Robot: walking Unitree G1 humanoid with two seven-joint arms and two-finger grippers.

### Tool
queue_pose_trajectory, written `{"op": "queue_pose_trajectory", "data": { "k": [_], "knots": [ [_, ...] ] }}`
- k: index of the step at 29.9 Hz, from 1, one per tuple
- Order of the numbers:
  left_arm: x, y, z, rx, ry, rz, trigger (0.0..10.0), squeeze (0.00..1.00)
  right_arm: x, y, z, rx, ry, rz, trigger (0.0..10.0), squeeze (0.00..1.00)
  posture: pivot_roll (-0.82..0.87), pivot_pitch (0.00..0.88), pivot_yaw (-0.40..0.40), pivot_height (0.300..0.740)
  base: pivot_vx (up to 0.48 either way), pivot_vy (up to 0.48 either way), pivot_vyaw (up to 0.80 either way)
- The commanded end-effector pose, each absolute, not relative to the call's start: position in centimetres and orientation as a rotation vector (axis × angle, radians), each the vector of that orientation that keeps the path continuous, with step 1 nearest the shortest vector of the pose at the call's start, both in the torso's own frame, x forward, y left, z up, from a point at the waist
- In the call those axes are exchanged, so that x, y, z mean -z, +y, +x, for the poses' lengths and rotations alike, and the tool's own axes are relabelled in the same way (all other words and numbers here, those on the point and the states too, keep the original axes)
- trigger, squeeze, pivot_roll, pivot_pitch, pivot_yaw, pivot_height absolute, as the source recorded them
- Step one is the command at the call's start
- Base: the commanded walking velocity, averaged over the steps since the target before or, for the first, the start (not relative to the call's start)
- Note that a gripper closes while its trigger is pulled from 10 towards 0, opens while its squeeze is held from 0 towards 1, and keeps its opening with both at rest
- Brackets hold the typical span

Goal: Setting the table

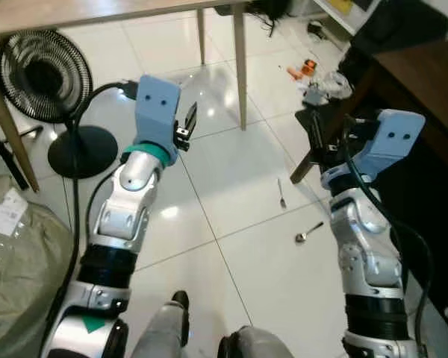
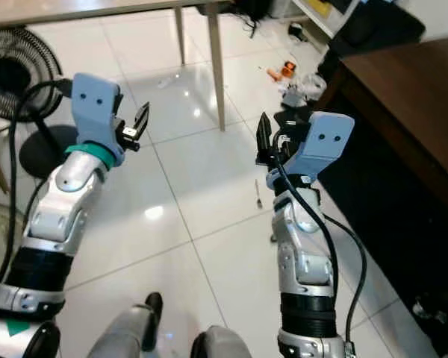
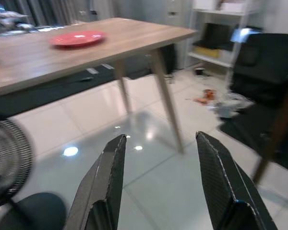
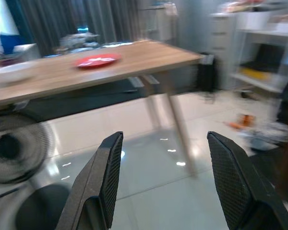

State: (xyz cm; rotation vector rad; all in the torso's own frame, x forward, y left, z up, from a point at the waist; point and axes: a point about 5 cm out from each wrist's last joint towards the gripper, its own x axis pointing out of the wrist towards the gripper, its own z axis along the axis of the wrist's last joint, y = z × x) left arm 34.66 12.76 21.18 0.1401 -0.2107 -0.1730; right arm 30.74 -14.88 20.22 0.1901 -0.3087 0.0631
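Note:
A fork [image 1: 281, 192] and a spoon [image 1: 308, 233] lie on the white tiled floor between my two arms. A red plate [image 3: 78, 38] sits on the light wooden table [image 3: 33, 60], also seen as the red plate [image 4: 98, 60] in the right wrist view. My left gripper [image 1: 185, 125] is raised over the floor near the table leg [image 1: 240, 67], open and empty, its fingers [image 3: 108, 177] spread wide. My right gripper [image 1: 318, 133] hovers above and behind the cutlery, open too, with nothing between its fingers [image 4: 230, 187].
A black standing fan [image 1: 41, 74] is at the left, with a plastic-wrapped bundle [image 1: 15, 261] below it. A dark wooden table [image 1: 425, 82] runs along the right. Small clutter [image 1: 321, 82] litters the floor beside a black chair [image 1: 403, 30]. My feet [image 1: 179, 302] are at the bottom.

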Motion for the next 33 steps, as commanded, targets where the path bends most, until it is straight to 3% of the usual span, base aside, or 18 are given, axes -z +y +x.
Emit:
{"op": "queue_pose_trajectory", "data": {
  "k": [1, 25, 33],
  "knots": [
    [-20.64, 12.53, 34.50, 0.176, -0.195, 0.144, 10.0, 0.00, -19.81, -15.39, 30.59, -0.046, -0.290, 0.187, 10.0, 0.00, 0.07, 0.088, -0.030, 0.740, 0.000, 0.000, 0.79],
    [-21.35, 12.75, 34.88, 0.134, -0.214, 0.139, 10.0, 0.00, -20.23, -14.99, 31.00, -0.064, -0.302, 0.204, 10.0, 0.00, 0.13, 0.078, -0.034, 0.740, 0.000, 0.000, 0.79],
    [-21.30, 12.67, 35.12, 0.109, -0.214, 0.127, 10.0, 0.00, -20.50, -15.34, 30.98, -0.036, -0.317, 0.239, 10.0, 0.00, 0.12, 0.078, -0.038, 0.740, 0.258, 0.000, 0.00]
  ]
}}
